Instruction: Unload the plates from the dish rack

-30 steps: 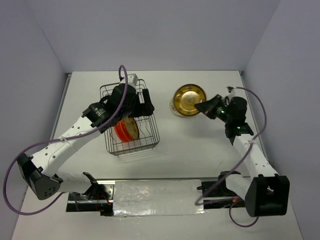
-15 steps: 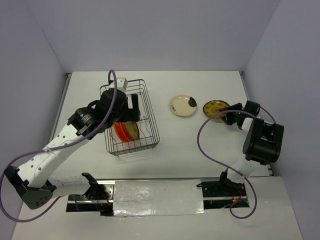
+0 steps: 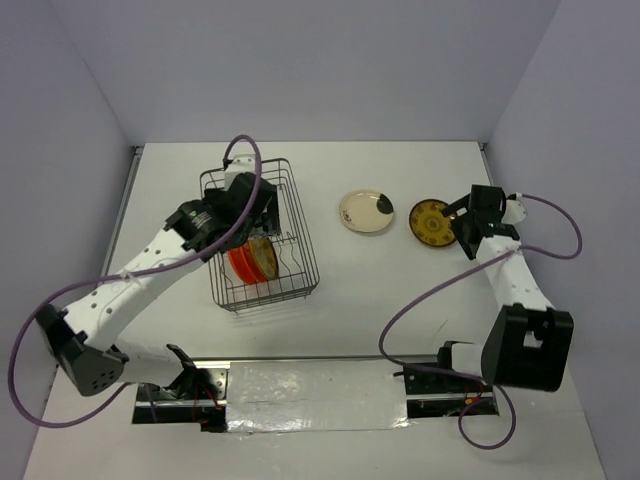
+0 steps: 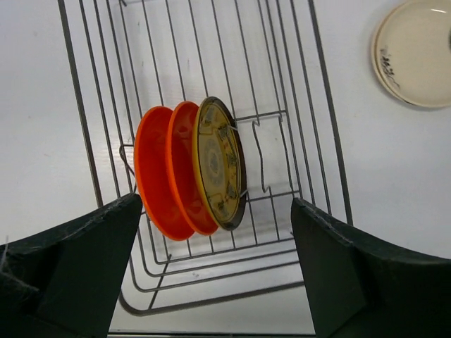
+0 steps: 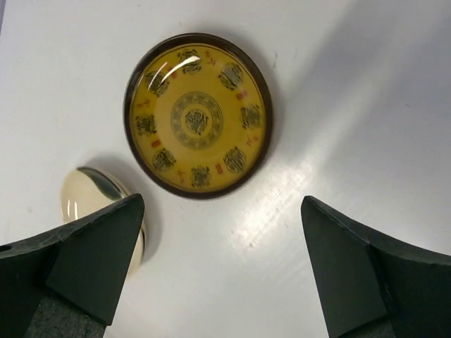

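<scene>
Three are unloaded, flat on the table (image 3: 400, 290): two stacked cream plates (image 3: 366, 211) and a brown-and-yellow plate (image 3: 433, 222); three stand in the dish rack (image 3: 295, 270), two orange plates (image 4: 158, 176), one patterned plate (image 4: 217, 165); my left gripper (image 4: 218, 246) hovers over these, my right gripper (image 5: 225, 246) over the table plates, both wide, empty.

Six plates (image 4: 217, 165), one dish rack (image 3: 265, 296).
Standing in the dish rack: two orange-red plates (image 4: 156, 184) and one dark brown plate with yellow pattern (image 4: 218, 141). Lying out on the worktop (image 3: 400, 290): two stacked cream plates, the top one with a black patch (image 3: 362, 212), and a second patterned dark brown plate (image 5: 199, 115).
</scene>
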Controlling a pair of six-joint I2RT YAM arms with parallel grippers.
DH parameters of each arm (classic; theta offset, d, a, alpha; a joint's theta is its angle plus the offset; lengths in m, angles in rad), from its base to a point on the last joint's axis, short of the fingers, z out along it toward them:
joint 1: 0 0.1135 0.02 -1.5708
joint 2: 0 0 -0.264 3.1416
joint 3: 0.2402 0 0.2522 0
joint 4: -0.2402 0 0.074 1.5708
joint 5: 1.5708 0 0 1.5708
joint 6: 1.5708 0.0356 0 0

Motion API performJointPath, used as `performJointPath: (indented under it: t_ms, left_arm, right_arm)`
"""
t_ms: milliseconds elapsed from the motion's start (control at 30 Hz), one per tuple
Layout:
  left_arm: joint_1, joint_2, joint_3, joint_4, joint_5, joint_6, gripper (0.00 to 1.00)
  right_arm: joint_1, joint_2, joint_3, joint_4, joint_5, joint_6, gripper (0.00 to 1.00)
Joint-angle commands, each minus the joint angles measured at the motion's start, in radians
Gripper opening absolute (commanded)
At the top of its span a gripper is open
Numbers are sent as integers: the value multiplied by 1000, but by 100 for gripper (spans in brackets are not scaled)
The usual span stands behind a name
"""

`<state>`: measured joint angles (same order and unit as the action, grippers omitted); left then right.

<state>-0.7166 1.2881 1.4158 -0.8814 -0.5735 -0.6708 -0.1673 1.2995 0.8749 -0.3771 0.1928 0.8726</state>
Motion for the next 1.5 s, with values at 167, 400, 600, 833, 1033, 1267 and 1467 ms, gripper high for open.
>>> performJointPath:
  t_ms: [167,400,600,833,1033,1267,1467]
  left_arm:
    - [6,261,103,-105,-170,-223,93]
    - [9,362,92,-111,-184,-288,82]
    - [17,389,51,-68,-163,-291,71]
    - [36,402,9,-65,-155,-311,60]
    - [40,381,-3,-59,-138,-302,34]
    - [40,344,78,-148,-155,-299,10]
    - [42,300,231,-208,-169,-231,2]
  right_arm:
    - [227,-397,-155,-8,139,-145,95]
    - [238,-506,-212,27,-7,-228,90]
    - [238,-465,-223,44,-69,-230,88]
    - [242,-470,-246,64,-90,-222,88]
    - [242,-483,-246,55,-92,-221,88]
    - [244,-502,-254,38,-81,-230,88]
    - [242,-516,-275,58,-142,-218,90]
